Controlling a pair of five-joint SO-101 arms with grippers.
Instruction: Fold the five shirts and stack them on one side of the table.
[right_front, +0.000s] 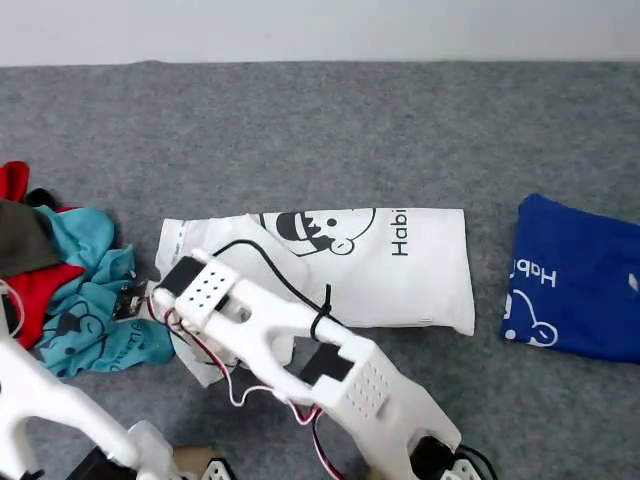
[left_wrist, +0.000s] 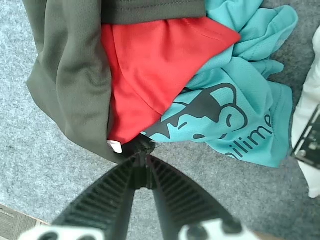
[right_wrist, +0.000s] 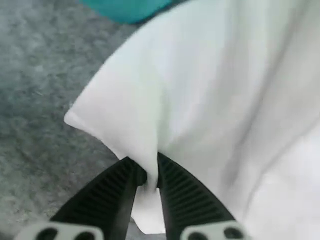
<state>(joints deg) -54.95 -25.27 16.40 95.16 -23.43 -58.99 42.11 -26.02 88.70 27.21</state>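
Right wrist view: right gripper (right_wrist: 147, 172) has its jaws nipped narrow on a corner fold of the white shirt (right_wrist: 215, 90). Only a thin pinch of cloth sits between the tips. Teal shirt (right_wrist: 130, 7) lies just beyond, grey table (right_wrist: 40, 75) beside it.

Left wrist view: left gripper (left_wrist: 142, 160) has its jaws drawn together, tips at the hem of the dark shirt (left_wrist: 65, 75). I cannot tell whether any cloth is caught. Red shirt (left_wrist: 160, 65) lies tucked between the dark one and the teal. The table's near edge shows close behind the jaws.

High view: white shirt lies mid-table, part folded, with the right arm across its near side. The blue shirt (right_front: 575, 280) lies folded at the far right, apart from the rest. The unfolded heap sits at the left edge.

Risks, my reading:
- The thin pinch could slip on a fast lift, dropping the fold crooked.
- The white corner is near the teal, so a sweep could drag the heap along.
- A left pull toward the near edge could spill cloth off the table.

Room: a broad bare band runs along the far side. A narrower strip lies between white and blue.
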